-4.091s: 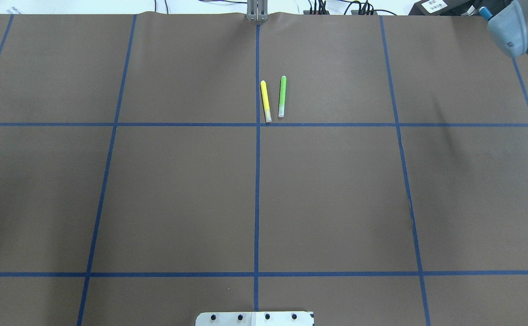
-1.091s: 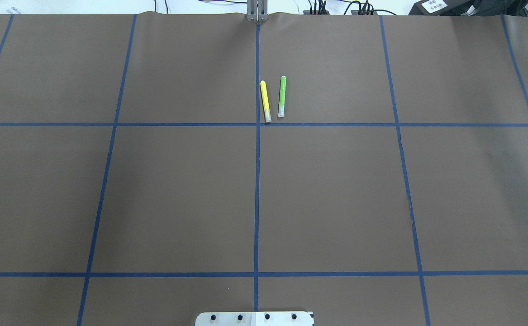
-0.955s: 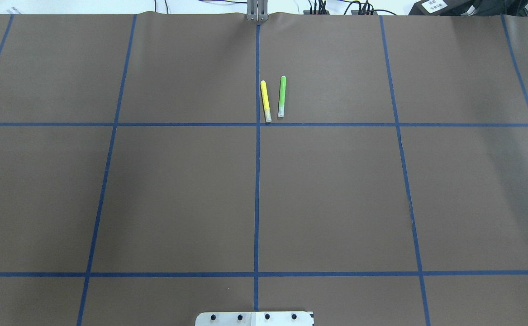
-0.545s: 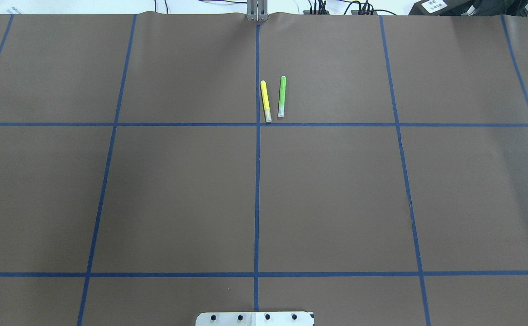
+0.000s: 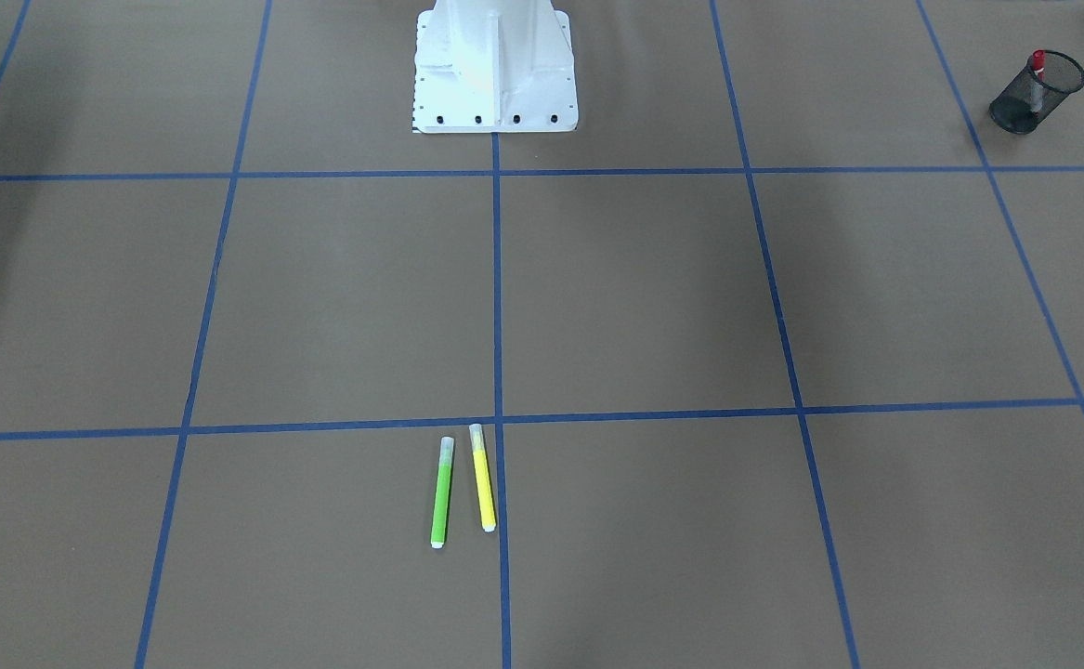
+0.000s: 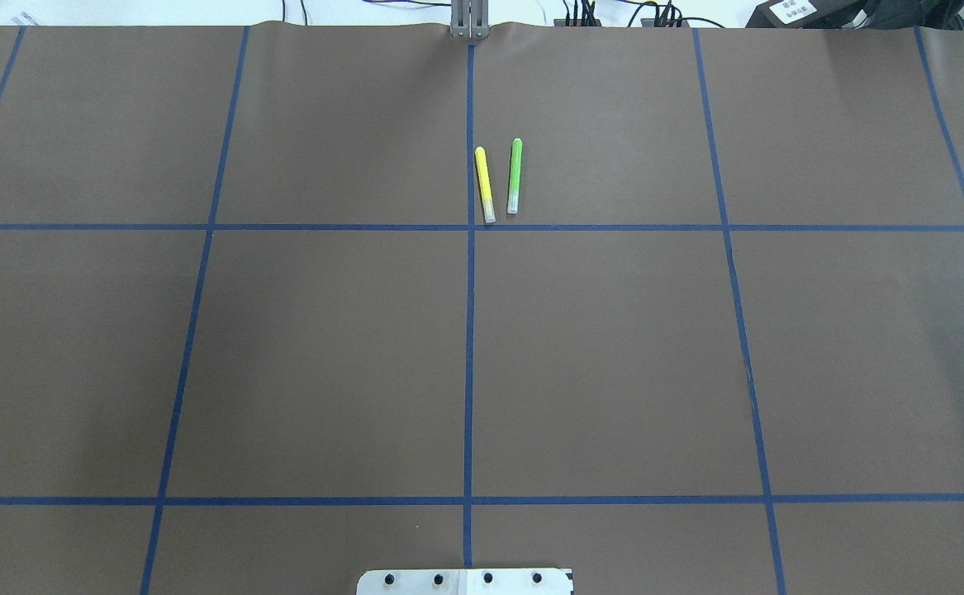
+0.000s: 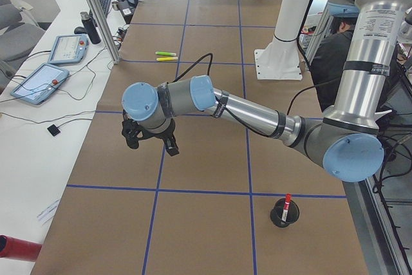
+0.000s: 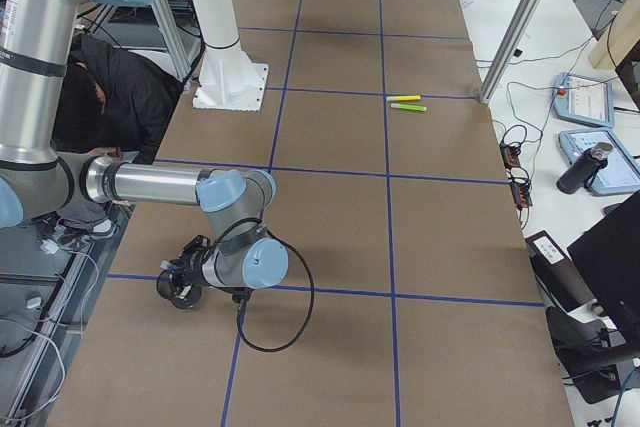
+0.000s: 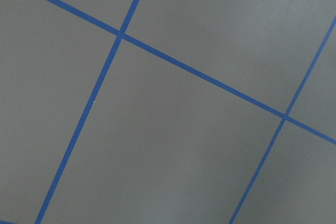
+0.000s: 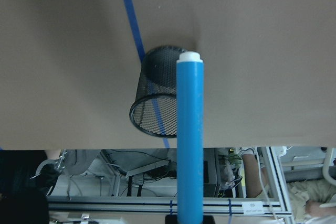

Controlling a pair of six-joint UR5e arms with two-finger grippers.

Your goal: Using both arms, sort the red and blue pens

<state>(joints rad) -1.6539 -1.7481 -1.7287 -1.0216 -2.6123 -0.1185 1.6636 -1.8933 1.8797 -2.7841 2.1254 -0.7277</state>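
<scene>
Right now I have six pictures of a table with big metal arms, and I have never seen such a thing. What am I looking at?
This is a robot: two jointed grey and silver arms with a white base, at a table covered in brown paper with blue tape lines. Two pictures look down on the table, one from behind the robot, one facing it. Two look along it from its ends. Two come from cameras on the wrists. A slim yellow marker and a slim green marker lie side by side, apart. A red-capped white marker stands in a black mesh cup near the left arm, whose left gripper hangs over bare paper. The right gripper holds a slim blue marker close to a second black mesh cup.
</scene>
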